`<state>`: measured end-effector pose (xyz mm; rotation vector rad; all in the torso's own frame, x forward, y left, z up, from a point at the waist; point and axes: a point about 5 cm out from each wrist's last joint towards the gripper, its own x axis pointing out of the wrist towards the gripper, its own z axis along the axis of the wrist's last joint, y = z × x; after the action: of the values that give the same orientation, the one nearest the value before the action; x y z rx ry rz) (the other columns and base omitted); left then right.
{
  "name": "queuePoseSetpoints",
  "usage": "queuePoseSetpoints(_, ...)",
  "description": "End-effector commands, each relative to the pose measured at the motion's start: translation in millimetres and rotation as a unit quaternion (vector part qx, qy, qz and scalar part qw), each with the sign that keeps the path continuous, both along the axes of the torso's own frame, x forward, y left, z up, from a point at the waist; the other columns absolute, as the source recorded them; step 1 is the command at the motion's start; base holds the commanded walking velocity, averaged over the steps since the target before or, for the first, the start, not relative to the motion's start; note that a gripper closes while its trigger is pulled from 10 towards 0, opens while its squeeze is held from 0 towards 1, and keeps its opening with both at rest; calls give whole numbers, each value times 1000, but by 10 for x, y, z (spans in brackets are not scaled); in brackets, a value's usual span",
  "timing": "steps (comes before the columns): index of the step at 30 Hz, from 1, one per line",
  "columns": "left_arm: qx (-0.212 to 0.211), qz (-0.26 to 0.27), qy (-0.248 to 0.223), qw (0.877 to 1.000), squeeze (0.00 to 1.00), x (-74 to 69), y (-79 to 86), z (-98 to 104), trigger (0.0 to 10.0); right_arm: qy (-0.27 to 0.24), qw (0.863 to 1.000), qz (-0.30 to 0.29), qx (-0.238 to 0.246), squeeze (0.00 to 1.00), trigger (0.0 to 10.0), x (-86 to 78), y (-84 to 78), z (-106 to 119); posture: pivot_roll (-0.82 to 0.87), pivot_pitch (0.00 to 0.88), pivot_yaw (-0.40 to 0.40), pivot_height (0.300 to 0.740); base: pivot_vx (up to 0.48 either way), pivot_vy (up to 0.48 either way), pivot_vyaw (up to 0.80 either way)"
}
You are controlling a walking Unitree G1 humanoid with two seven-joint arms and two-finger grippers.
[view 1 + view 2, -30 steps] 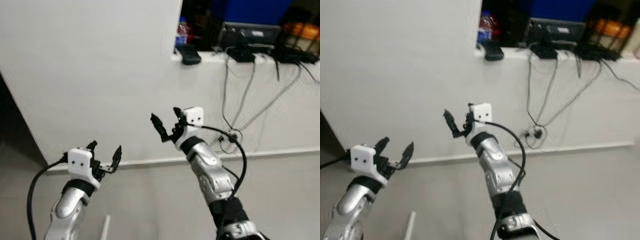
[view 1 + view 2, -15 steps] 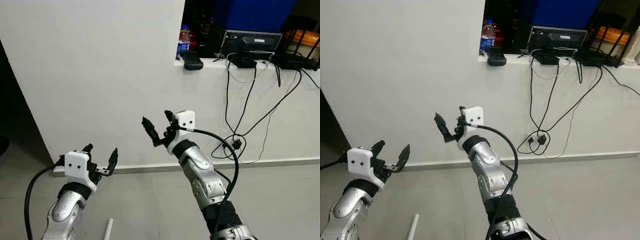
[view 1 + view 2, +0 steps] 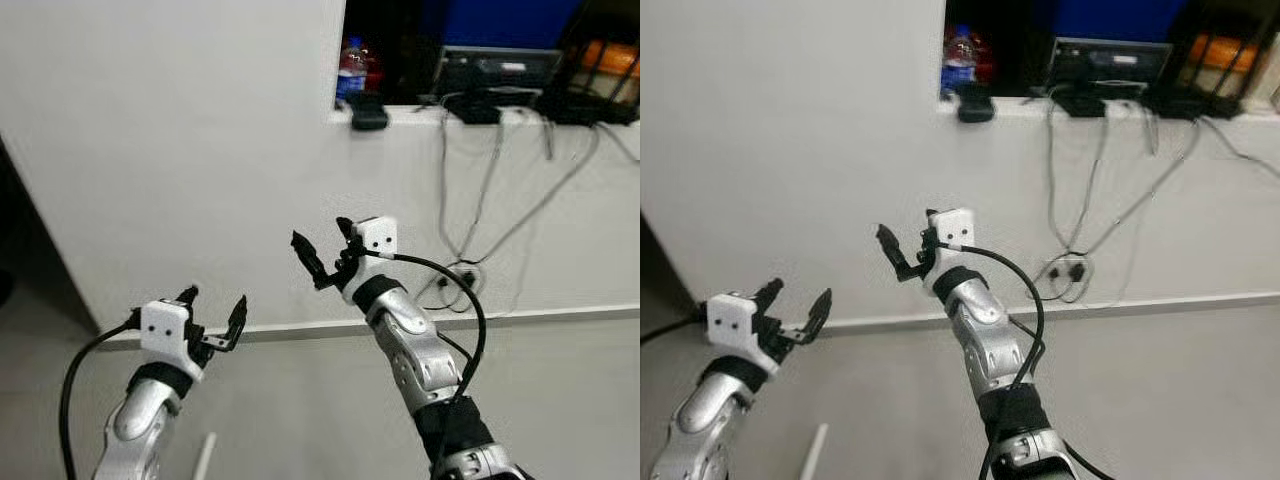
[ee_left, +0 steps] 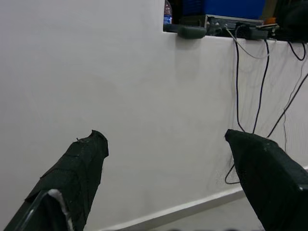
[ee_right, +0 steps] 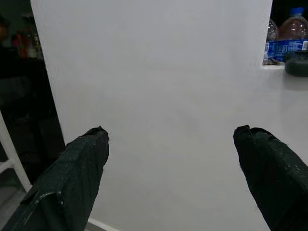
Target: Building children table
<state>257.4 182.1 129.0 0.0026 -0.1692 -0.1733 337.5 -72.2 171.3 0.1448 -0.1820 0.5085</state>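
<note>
Both claws are released and empty: left gripper (image 3: 213,318) low, right gripper (image 3: 325,252) raised, facing the white wall (image 3: 180,140). Presumably carried clear for walking. One white rod (image 3: 204,458), possibly a table leg, lies on the floor (image 3: 560,370) below the left arm.

No readable text.
The water bottle (image 5: 290,41) on the ledge wears a blue label, its lettering too blurred to read.
</note>
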Motion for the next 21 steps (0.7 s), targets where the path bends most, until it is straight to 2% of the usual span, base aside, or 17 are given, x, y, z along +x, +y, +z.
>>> queuePoseSetpoints(1, -1, 4, 7, 1000, 0, -9, 20, -31, 10000, -3, 1000, 6, 2, 0, 10000, -7, 36, 9, 77, 0, -98, 740, 0, 0, 0)
queuePoseSetpoints(9, -7, -8, -3, 1000, 0, -15, 5, -8, 10000, -2, 1000, 6, 1, 0, 10000, -7, 37, 4, 78, 0, -100, 740, 0, 0, 0)
queuePoseSetpoints(21, -5, -22, -6, 1000, 0, -25, -31, 0, 10000, -1, 1000, 3, 1, 0, 10000, -10, 24, -5, 73, 0, -95, 740, 467, 0, 0)
